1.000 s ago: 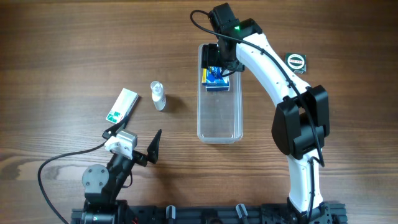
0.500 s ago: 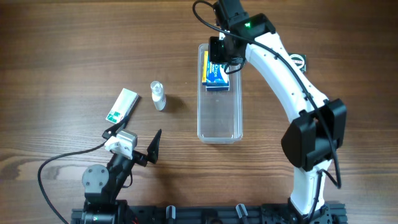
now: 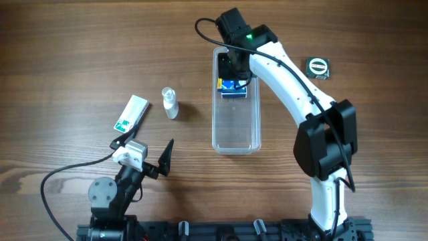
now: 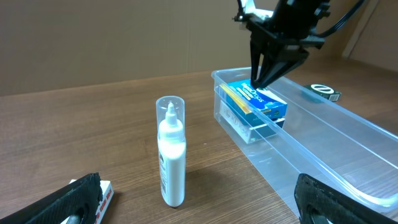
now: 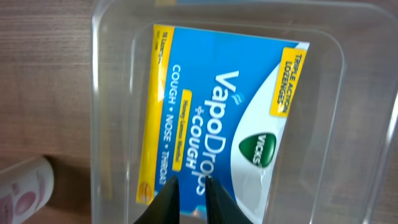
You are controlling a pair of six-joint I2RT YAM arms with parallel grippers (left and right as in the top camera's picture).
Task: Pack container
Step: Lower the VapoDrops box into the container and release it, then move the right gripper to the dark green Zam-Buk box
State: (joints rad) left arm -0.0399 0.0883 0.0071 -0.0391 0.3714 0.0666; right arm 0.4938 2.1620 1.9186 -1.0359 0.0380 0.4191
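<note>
Reaching across the wooden table [image 3: 80, 53], the white right arm [image 3: 287, 67] hangs its right gripper [image 5: 188, 186] over the far end of the container [image 3: 235, 127]. This long clear tub lies directly beneath the gripper and runs back toward the robot's base. The gripper's fingers are drawn together with nothing clamped between them. Their tips point down at a blue VapoDrops box [image 5: 211, 106], which lies flat in the tub under them, against the far wall; whether they touch it cannot be told. The left gripper [image 3: 144, 150], fingers spread wide and empty, rests near the base, well apart from the tub. Ahead of it lies a flat white-and-green box [image 3: 130, 113], and a small white bottle [image 4: 171, 152] stands upright just to the box's right. A small dark item [image 3: 319, 67] sits on the table off the right gripper's right side.
</note>
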